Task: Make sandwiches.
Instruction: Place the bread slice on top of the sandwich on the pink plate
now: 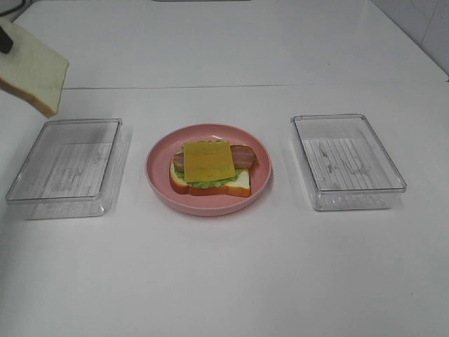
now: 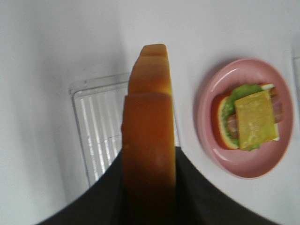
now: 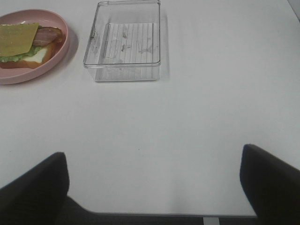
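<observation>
On the pink plate (image 1: 158, 179) in the middle of the table lies an open sandwich: a white bread slice (image 1: 237, 184), green lettuce (image 1: 203, 184), a bacon strip (image 1: 243, 155) and a yellow cheese slice (image 1: 208, 160) on top. A second bread slice (image 1: 35, 74) hangs in the air at the far left, above and behind the left container. My left gripper (image 2: 149, 187) is shut on it, and its brown crust (image 2: 149, 108) faces the wrist camera. My right gripper (image 3: 154, 183) stands open over bare table, well away from the plate (image 3: 65, 42).
An empty clear plastic container (image 1: 63, 208) sits left of the plate. Another one (image 1: 351, 200) sits right of it, also seen in the right wrist view (image 3: 124, 74). The table's back edge runs behind them.
</observation>
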Controlling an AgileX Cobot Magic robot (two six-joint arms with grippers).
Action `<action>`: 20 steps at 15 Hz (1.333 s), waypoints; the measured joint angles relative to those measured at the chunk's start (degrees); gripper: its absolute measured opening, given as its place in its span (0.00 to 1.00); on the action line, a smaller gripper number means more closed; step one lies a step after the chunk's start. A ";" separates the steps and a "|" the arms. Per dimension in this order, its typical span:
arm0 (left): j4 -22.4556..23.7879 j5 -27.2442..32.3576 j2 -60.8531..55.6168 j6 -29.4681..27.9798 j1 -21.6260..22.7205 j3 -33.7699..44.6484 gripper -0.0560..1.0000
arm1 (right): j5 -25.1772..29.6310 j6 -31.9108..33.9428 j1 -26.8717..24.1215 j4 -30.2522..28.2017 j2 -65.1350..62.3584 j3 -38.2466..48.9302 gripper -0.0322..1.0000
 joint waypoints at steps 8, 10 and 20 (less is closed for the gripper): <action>-19.31 0.00 4.30 0.52 -16.21 0.00 0.24 | 0.00 0.00 0.00 0.00 0.00 0.00 0.95; -23.78 0.00 9.40 1.32 -20.40 0.00 0.24 | 0.00 0.00 0.00 0.00 0.00 0.00 0.95; -26.64 -10.20 20.11 -3.84 -25.55 0.00 0.24 | 0.00 0.00 0.00 0.00 0.00 0.00 0.95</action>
